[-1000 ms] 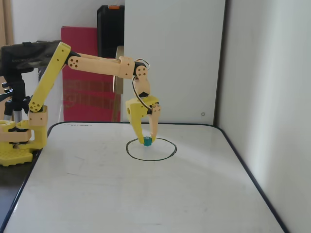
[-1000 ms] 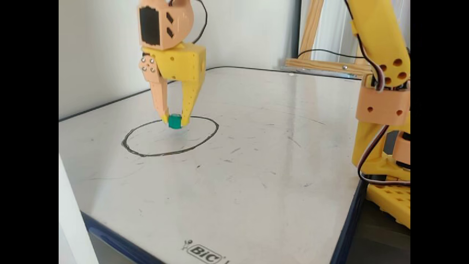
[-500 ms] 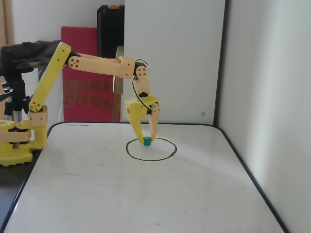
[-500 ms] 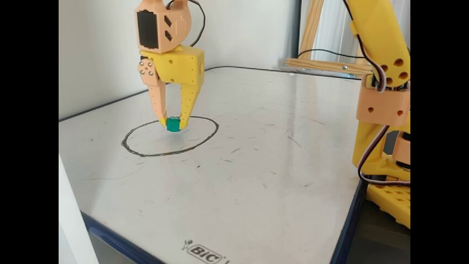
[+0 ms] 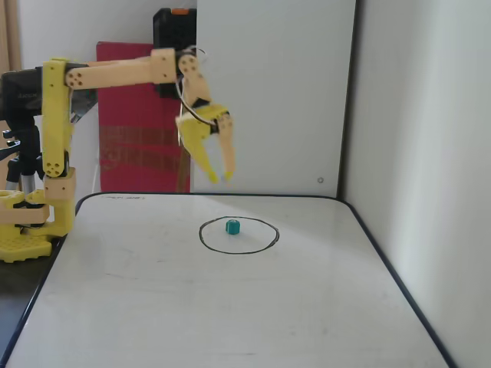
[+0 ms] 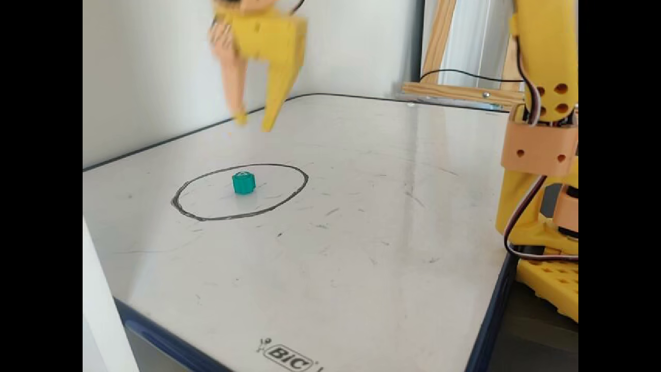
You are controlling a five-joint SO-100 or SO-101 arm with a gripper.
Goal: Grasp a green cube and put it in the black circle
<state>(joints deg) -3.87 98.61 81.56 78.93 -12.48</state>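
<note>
The green cube (image 5: 233, 227) is a tiny teal block resting on the whiteboard inside the black circle (image 5: 238, 250), near its far side. It shows in both fixed views, the cube (image 6: 244, 182) and the circle (image 6: 289, 197). My yellow gripper (image 5: 220, 178) hangs in the air well above the board, up and slightly left of the cube. Its fingers are parted and hold nothing. In the other fixed view the gripper (image 6: 254, 124) is blurred, above and behind the circle.
The whiteboard (image 5: 192, 307) has a dark rim and a white wall along its right side in a fixed view. The arm's yellow base (image 5: 27, 230) stands at the board's left edge. A red panel (image 5: 138, 138) leans behind.
</note>
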